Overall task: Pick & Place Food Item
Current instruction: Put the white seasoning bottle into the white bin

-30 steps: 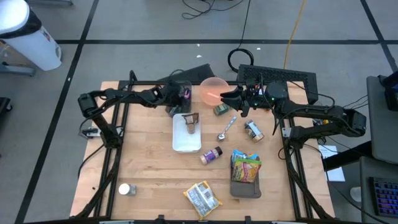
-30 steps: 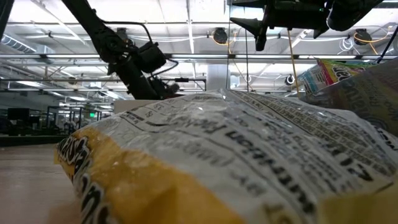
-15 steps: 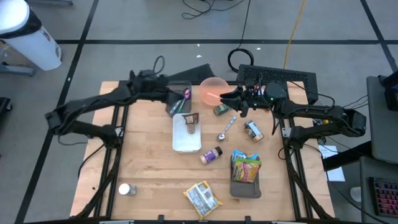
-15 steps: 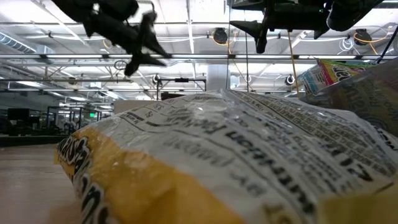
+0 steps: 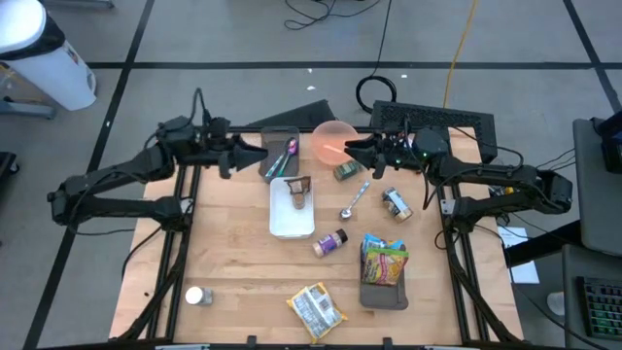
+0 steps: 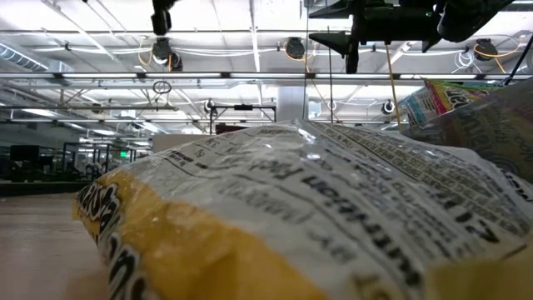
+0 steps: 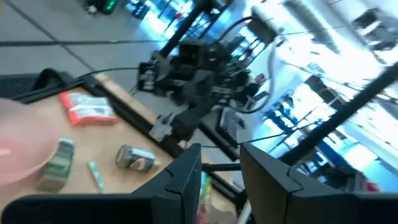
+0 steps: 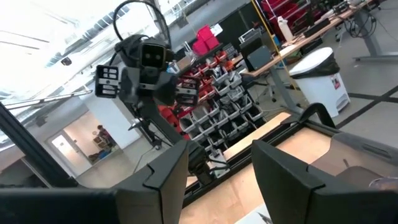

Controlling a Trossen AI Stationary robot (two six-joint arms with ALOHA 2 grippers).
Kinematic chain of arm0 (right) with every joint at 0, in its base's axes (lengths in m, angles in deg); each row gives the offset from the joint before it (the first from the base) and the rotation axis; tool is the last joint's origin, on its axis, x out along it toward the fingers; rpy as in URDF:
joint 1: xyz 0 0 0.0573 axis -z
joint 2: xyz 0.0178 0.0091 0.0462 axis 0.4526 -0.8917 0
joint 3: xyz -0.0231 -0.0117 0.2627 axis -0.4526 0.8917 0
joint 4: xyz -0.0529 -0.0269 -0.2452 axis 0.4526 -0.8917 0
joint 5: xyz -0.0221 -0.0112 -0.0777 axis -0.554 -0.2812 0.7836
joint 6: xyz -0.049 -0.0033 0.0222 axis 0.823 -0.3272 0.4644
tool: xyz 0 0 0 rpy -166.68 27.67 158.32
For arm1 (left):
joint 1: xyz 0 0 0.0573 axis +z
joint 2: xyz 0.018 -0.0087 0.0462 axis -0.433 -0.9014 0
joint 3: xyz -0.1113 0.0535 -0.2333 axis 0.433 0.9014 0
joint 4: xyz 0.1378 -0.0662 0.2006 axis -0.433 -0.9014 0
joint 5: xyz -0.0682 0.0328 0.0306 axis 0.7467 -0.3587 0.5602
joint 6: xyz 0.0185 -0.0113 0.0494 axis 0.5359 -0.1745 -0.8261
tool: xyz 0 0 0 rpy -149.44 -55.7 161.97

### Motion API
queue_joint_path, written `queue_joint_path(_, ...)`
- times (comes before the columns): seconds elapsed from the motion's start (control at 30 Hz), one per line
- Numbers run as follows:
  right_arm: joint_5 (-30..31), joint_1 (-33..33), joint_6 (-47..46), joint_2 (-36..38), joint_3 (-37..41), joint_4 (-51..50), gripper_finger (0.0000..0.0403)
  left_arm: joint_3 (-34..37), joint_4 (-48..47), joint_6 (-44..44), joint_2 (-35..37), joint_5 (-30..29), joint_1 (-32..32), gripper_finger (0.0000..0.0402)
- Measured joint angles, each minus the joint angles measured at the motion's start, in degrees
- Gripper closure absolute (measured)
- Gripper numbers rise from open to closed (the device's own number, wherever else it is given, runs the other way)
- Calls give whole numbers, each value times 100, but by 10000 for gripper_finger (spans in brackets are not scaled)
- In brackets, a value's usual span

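Two open, empty hands, the left hand (image 5: 257, 155) and the right hand (image 5: 354, 149), are held above the surface (image 5: 224, 253), so the food piece (image 5: 298, 194) on the white tray (image 5: 287, 226) between them could be missed, or the spoon (image 5: 352, 202) nearby knocked, by a misjudged descent.

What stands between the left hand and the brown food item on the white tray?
The dark bin of utensils: seen from above, one corner lies about on the line from the left hand to the food item on the white tray.
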Motion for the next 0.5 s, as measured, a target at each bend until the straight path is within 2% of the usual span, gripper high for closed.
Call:
queue_joint_path(0.2, -8, 0, -163, 0, 0, -17, 234, 0, 18, -164, 275, -7, -102, 284)
queue_joint_path(0.5, -8, 0, -171, 0, 0, -141, 234, 0, 16, -155, 302, -9, -110, 284)
